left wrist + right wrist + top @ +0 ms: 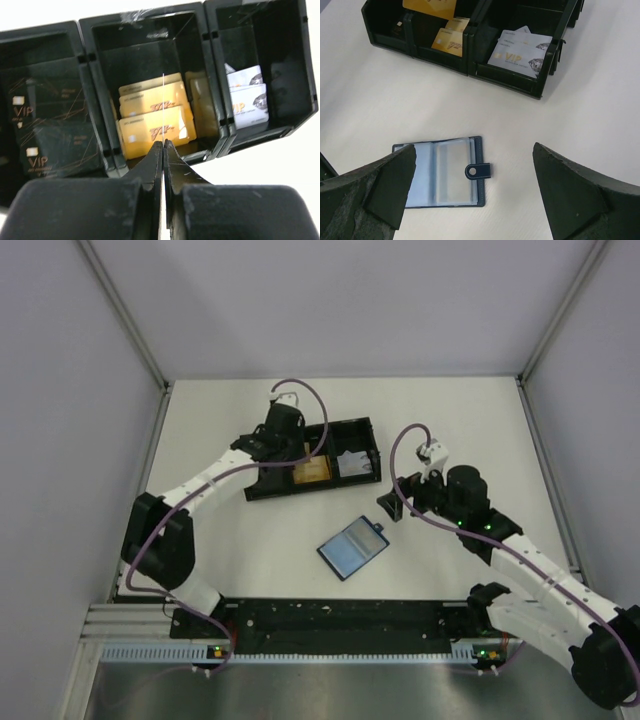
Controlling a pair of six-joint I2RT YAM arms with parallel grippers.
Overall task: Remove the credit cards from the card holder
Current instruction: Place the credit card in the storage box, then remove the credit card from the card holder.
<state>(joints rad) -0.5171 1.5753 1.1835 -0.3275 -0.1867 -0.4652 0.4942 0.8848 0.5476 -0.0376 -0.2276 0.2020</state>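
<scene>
On the white tabletop [450, 440] I see the black tray [355, 427] at the far side. The card holder [352, 547] lies open nearer me, well apart from it. My right pincer [472, 170] hovers to the right of the holder, fingers wide apart. My left pincer [163, 145] is pressed together over the tray's middle compartment, where gold credit cards [155, 125] lie.

Overhead view: even, diffuse light is filling the white enclosure. The table [455, 415] is reading bright, the arms are casting only faint, soft-edged shadows, and detail is staying slightly soft throughout.

Left wrist view: the black tray [95, 100] is sitting dim inside. The gold cards [155, 127] are catching glare, the background above is blowing out to white, and the left gripper's fingers [150, 172] are blurring.

Right wrist view: bright light is falling evenly, the card holder [445, 172] is showing sharp, and the right gripper's fingers [570, 195] are falling out of focus.
</scene>
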